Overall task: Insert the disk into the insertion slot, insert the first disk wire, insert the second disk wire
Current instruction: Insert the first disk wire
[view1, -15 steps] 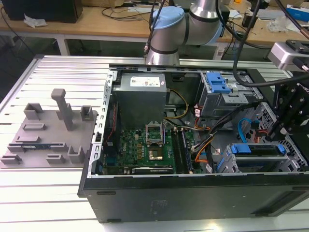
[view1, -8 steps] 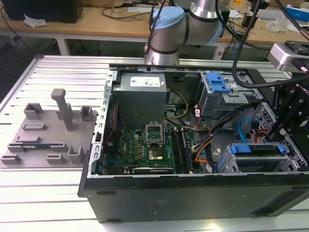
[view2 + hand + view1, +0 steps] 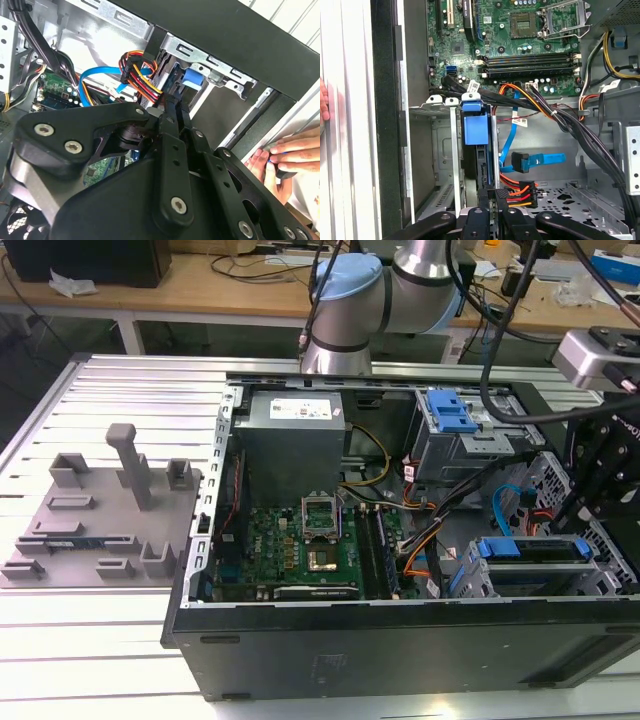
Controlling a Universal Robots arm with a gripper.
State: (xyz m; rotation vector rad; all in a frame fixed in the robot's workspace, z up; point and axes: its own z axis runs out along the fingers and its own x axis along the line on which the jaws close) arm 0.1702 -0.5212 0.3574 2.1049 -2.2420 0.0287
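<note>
The disk (image 3: 530,548) in its blue carrier (image 3: 472,129) sits inside the grey insertion slot (image 3: 468,580), at the exterior view's right. My gripper (image 3: 492,199) is right behind the disk's rear edge. Its fingers are closed together on the end of the first disk wire (image 3: 517,194), a red, orange and black bundle. In the second wrist view the same bundle (image 3: 142,77) runs down to my gripper (image 3: 169,104) beside the blue carrier tab (image 3: 191,78). The second disk wire (image 3: 540,160), a flat blue cable, hangs loose beside the cage, and its plug (image 3: 519,162) is free.
A person's hands are out beyond the case's outer edge (image 3: 382,125). Black cable bundles (image 3: 580,130) cross above the cage. The motherboard (image 3: 300,540), power supply (image 3: 292,440) and a taller cage with a blue latch (image 3: 450,415) fill the case. A grey fixture (image 3: 95,510) lies outside.
</note>
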